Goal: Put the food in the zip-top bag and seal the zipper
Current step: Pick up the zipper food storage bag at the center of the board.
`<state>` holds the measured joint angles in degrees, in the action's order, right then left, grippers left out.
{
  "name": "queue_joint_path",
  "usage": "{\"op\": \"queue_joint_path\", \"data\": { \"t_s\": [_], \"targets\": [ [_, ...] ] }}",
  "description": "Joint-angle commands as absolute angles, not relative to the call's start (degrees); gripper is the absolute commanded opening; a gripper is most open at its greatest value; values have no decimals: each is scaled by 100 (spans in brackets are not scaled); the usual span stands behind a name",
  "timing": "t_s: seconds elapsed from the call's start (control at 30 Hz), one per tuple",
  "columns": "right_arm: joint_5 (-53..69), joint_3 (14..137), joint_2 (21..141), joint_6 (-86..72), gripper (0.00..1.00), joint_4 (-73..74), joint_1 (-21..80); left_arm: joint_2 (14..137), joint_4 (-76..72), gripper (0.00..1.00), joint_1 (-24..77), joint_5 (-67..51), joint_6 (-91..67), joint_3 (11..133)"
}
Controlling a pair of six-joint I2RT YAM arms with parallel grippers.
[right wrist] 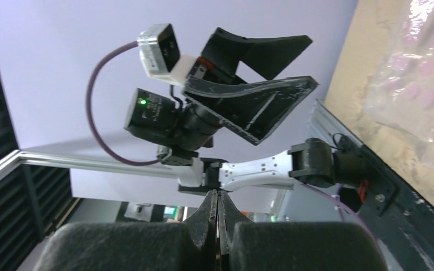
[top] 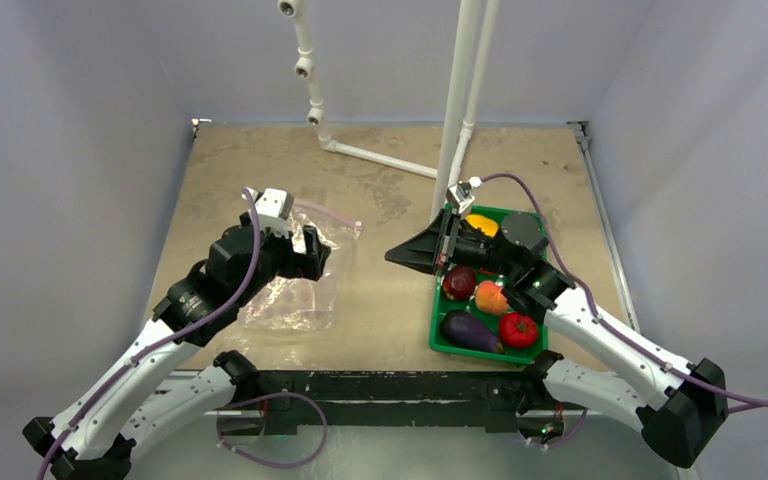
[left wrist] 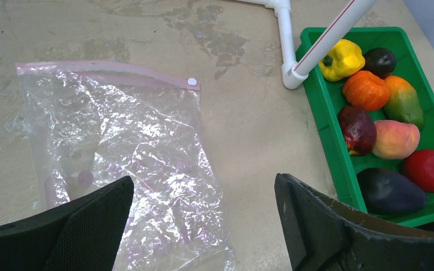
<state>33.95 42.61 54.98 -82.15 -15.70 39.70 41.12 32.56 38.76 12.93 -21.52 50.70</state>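
Barely begun: food (left wrist: 395,138) all in tray (left wrist: 322,113); bag (left wrist: 124,152) flat on table (left wrist: 248,130), no food inside. Left gripper (left wrist: 203,183) wide open above bag; right gripper (right wrist: 217,203) closed, empty, by tray. Filling and sealing remain.

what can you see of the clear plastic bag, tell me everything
The zip-top bag is clear, crinkly, glossy plastic, lying flat on the tan table left of the green tray. A pale pink zipper runs along its far edge, ending in a small white button. It looks empty; faint pinkish marks show. The open left gripper hovers over its near end; it isn't touching the bag.
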Motion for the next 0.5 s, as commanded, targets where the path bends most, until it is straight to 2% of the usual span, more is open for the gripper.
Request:
{"op": "queue_joint_path", "data": {
  "t_s": [0.0, 0.27, 0.47],
  "targets": [
    [3546, 4465, 5468, -8934, 0, -2404, 3972, 4096, 3222, 94, 3902, 1389, -2206, 5037],
    [3579, 5002, 5691, -9005, 0, -2308, 3973, 4078, 3237, 95, 3902, 1446, -2215, 5036],
    [3364, 5429, 5755, -8677, 0, -1687, 3974, 4061, 3239, 95, 3903, 1468, -2226, 5036]
  ]
}}
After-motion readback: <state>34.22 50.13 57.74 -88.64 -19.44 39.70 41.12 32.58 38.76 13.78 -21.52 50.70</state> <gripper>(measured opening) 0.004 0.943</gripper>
